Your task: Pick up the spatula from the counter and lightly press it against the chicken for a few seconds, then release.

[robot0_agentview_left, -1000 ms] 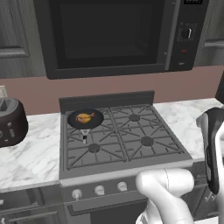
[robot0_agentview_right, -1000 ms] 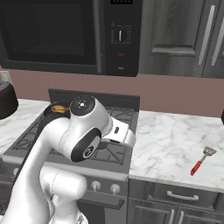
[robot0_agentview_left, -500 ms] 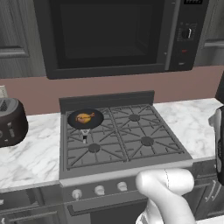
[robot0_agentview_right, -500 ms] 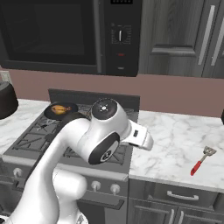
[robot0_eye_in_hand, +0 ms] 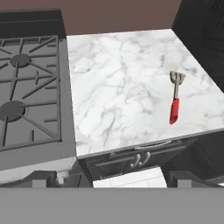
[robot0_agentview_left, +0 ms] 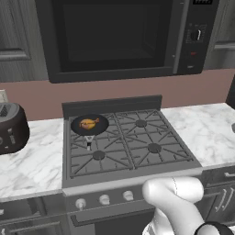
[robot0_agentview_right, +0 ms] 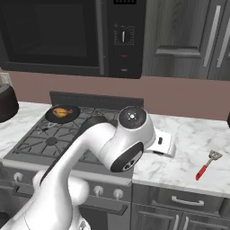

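The spatula lies flat on the marble counter to the right of the stove. It is close to the counter's front edge and toward its right end, with its red handle pointing at the front edge and its slotted metal head toward the wall. Nothing touches it. The chicken sits in a small dark pan on the stove's back-left burner, 1 of 4, well apart from the spatula. The gripper hangs in front of the counter near its stove-side edge, apart from the spatula. Its 2 fingers are spread wide and hold nothing, though the tips show so low and dark in the hand view that their outline is hard to make out. A black microwave hangs over the stove, and a dark toaster stands on the counter at the stove's left.
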